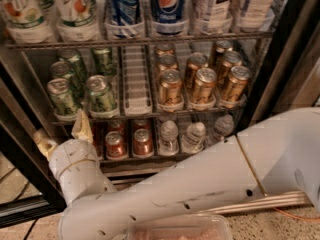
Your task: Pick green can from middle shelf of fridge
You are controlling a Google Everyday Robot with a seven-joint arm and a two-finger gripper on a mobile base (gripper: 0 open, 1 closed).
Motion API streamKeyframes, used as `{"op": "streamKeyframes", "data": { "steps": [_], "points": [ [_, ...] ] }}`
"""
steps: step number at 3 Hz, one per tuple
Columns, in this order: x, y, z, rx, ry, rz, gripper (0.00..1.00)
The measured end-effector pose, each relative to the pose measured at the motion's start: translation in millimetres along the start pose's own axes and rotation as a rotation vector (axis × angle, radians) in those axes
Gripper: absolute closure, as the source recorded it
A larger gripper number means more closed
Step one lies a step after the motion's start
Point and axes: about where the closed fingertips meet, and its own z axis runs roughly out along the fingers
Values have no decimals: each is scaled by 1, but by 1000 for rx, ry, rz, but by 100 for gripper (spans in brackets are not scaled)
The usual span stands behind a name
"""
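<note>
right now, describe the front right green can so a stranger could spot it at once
In the fridge, look at the middle shelf, between the tall bottles and the red cans. The green can is the front one on its left half that borders the white slotted lane; the gold cans stand across that lane. The gripper hangs just below it, jaws open.
</note>
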Motion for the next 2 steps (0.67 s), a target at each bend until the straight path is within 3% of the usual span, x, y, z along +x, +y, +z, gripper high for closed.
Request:
{"op": "streamKeyframes", "data": {
  "steps": [1, 2],
  "points": [
    [-6, -11, 5, 42, -40, -11, 24],
    [-8, -13, 5, 48, -45, -12, 22]
  ]
}}
